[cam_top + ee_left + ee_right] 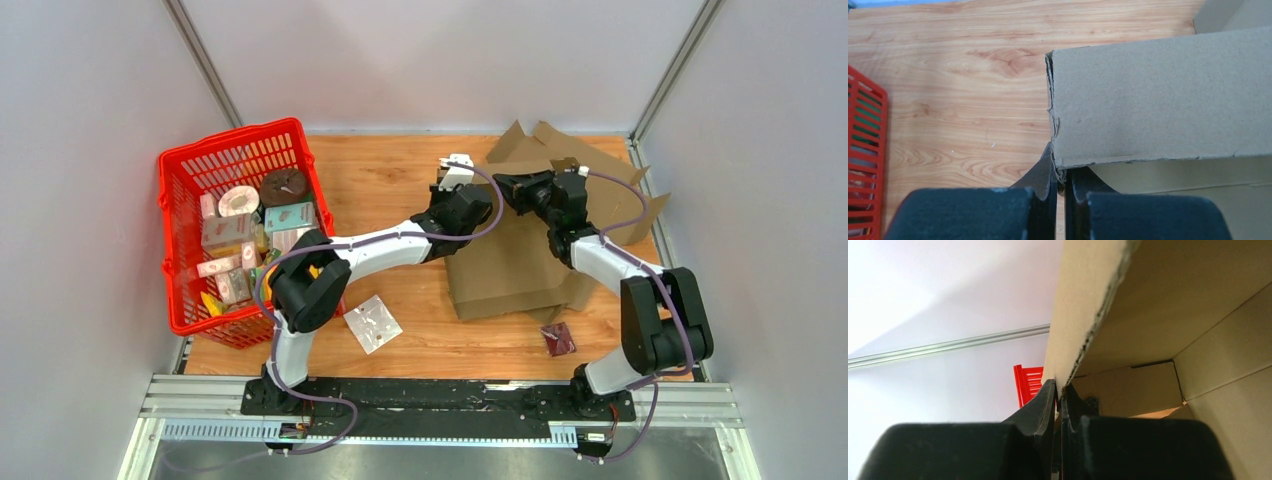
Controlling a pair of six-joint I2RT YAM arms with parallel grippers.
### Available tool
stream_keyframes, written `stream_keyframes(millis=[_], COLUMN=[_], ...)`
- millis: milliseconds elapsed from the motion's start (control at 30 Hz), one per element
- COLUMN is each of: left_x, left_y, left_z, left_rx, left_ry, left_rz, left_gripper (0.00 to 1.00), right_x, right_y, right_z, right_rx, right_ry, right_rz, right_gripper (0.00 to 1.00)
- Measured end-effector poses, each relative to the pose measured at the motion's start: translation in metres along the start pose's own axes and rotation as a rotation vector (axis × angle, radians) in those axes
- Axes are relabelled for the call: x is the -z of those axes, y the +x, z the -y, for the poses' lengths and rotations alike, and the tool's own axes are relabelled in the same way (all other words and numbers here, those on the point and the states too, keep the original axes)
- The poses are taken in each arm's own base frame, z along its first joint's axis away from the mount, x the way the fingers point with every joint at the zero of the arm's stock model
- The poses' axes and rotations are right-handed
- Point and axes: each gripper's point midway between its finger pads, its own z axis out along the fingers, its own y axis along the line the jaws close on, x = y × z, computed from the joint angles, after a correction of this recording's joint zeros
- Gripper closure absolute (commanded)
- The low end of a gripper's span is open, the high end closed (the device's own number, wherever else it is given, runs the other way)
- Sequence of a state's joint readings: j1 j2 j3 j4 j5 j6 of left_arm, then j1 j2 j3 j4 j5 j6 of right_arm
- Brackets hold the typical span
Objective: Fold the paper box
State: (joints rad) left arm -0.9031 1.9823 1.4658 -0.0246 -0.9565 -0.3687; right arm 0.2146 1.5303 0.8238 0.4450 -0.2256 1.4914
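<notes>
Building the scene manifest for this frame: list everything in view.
paper box: 1, brown, flaps open, right half of table
basket: 1, red, left edge of table
packaged items: several, mixed colours, inside basket
clear packet: 1, transparent, on table beside left arm
small packet: 1, dark red, on table near right arm
table: 1, light wood
left gripper: 1, black, shut on box edge
right gripper: 1, black, shut on box flap

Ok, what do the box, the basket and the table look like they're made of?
The box: brown cardboard, matte and fibrous; its ragged edge shows layers, so probably corrugated. The basket: red plastic by the look, slightly glossy, with moulded slotted walls. The table: smooth wood grain; solid wood or printed laminate, I cannot tell.
</notes>
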Motion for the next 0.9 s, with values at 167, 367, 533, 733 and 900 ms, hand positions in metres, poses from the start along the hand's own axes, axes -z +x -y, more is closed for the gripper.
stream_keyframes(millis=[167,367,533,733,900], left_x=[0.002,-0.001,-0.001,-0.002,-0.002], left_y=[0.003,0.036,0.044,0.027,0.027], left_z=[-0.007,-0.02,-0.02,-0.012,-0.013], left_rx=[-0.008,-0.05,-0.057,-0.009,-0.01], left_ry=[-0.043,-0.033,-0.018,-0.002,-0.006], left_rz=[-0.011,-0.045,-0.061,-0.042,-0.046], left_gripper=[0.83,0.67,0.85,1.0,1.0], right_x=[0.008,0.008,0.008,0.008,0.008], right_y=[0.011,0.018,0.018,0.014,0.004], right_z=[-0.001,0.008,0.009,0.014,0.013], right_rx=[0.001,-0.006,-0.007,0.031,0.135], right_ry=[0.03,0.066,0.07,0.086,0.094], right_rz=[-0.005,-0.027,-0.027,-0.025,-0.007], right_gripper=[0.9,0.9,0.9,0.62,0.32])
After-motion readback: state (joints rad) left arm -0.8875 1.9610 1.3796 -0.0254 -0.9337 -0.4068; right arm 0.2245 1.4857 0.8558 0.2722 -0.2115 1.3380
